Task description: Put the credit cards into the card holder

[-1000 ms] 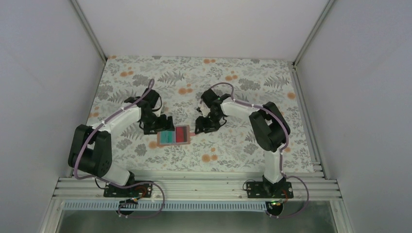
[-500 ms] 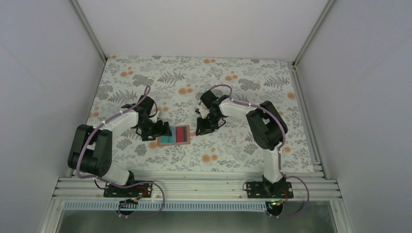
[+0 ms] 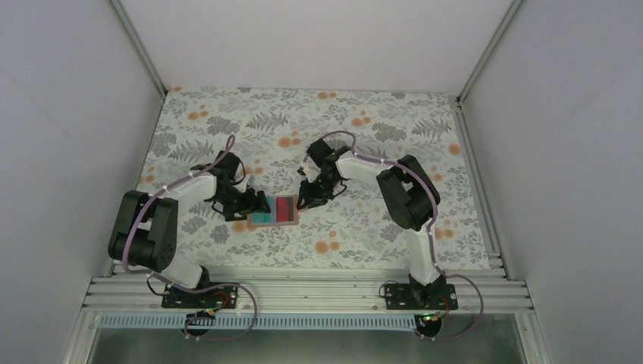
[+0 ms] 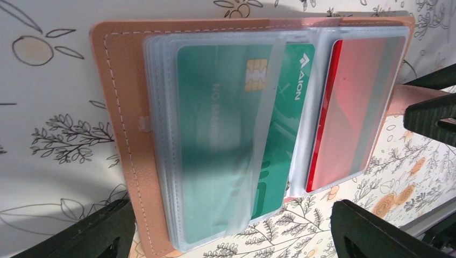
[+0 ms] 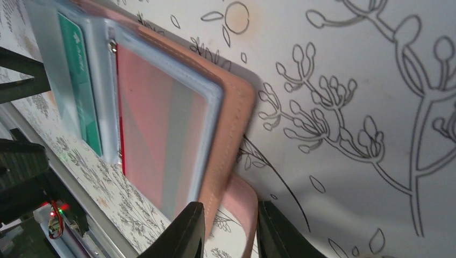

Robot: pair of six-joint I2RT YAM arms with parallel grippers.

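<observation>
The tan-brown card holder (image 3: 253,222) lies open on the flowered cloth, its clear sleeves facing up. A teal-green card (image 4: 226,123) sits in the left sleeve and a red card (image 4: 349,107) in the right sleeve. Other cards are hidden or out of view. My left gripper (image 4: 231,239) is open, its fingers spread wide at the holder's left half (image 4: 121,107) without touching it. My right gripper (image 5: 228,231) is part open, still closing on the holder's right edge (image 5: 234,123) and its pink strap (image 5: 242,209). In the top view the grippers, left (image 3: 254,203) and right (image 3: 303,201), flank the holder.
The flowered tablecloth (image 3: 364,227) covers the table. White walls and metal frame posts (image 3: 474,68) enclose it. An aluminium rail (image 3: 303,292) runs along the near edge by the arm bases.
My right gripper has moved left up to the holder's right edge. My left gripper has swung down and turned at the holder's left side. The holder has barely moved.
</observation>
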